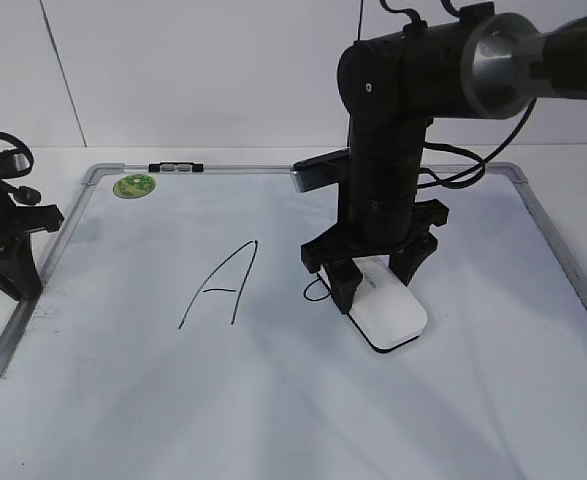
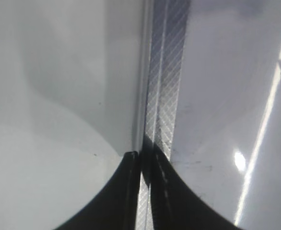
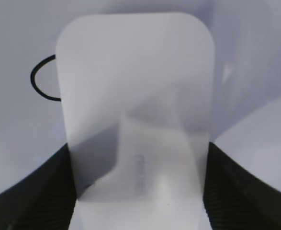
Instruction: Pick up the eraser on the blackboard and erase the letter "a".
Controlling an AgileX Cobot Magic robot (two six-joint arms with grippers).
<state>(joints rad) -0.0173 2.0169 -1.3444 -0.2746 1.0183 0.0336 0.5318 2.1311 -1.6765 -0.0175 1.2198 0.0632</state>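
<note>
Exterior view: the blackboard fills the lower frame, a white board in a grey frame. Right of centre the right gripper points down at the board, its jaws set on either side of the eraser and closed against its long sides. The eraser's black base appears to lie flat on the board surface. Just left of the eraser, part of the letter "a" shows as a thin black loop — the rest is hidden by the gripper and the eraser. A capital "A" stands at centre left, well apart from it. A green sticker sits in the board's upper left corner.

Right wrist view: the eraser fills the centre, black fingers pressing both lower sides; the loop emerges at its upper left edge.

Left wrist view: the left gripper at lower centre has its jaws together — above the board's frame strip
</note>
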